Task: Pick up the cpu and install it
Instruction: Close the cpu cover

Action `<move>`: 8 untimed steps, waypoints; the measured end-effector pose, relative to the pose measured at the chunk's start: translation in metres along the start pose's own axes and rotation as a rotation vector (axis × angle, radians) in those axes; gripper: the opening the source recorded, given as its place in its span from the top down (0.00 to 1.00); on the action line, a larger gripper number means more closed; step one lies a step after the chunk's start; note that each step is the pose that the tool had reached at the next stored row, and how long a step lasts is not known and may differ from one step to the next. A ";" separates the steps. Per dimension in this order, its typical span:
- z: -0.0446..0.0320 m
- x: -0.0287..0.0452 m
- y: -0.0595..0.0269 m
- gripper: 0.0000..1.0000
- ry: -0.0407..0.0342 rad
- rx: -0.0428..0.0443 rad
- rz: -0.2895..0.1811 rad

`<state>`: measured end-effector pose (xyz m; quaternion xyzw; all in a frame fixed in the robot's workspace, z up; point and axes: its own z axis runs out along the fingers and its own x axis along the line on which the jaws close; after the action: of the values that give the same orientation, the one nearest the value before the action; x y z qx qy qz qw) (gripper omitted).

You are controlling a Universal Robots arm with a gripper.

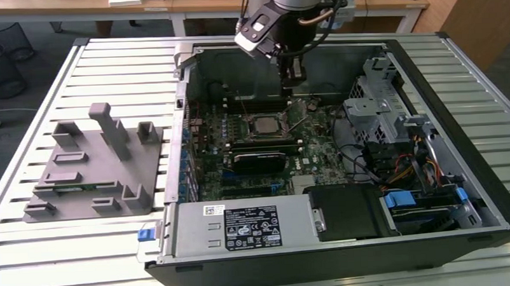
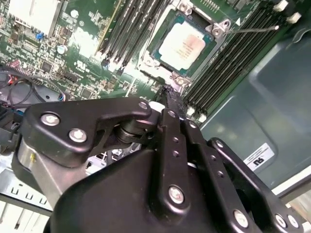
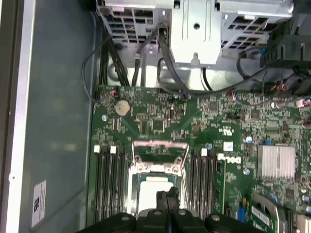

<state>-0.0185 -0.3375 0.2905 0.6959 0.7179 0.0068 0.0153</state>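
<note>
Silver-white cpu (image 1: 263, 125) lies flat in its socket on the motherboard (image 1: 206, 138), with the gripper (image 1: 292, 83) just above it, clenched on nothing.

Seen in the second wrist view, the cpu (image 2: 183, 46) rests metal face up inside the socket frame (image 2: 181, 80). It is square, so no side reads as longer, and its edges run parallel to the black memory slots (image 2: 129, 26) that flank it on both sides. The gripper (image 2: 170, 92) hangs beside one edge of the socket, not touching the chip. In the first wrist view its fingertips (image 3: 163, 199) are pressed together over the near part of the cpu (image 3: 148, 191). The motherboard lies in the bottom of the open computer case (image 1: 495, 192).
</note>
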 end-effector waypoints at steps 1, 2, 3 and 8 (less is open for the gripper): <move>0.0006 -0.0001 0.0012 0.89 0.0001 0.0000 0.000; 0.0013 -0.0001 0.0019 0.89 0.0001 0.0000 0.000; 0.0021 0.0000 0.0024 0.89 0.0000 0.0000 0.000; 0.0084 0.0000 0.0041 0.89 0.0001 0.0001 0.000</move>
<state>-0.0141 -0.3375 0.2823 0.6959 0.7179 0.0068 0.0152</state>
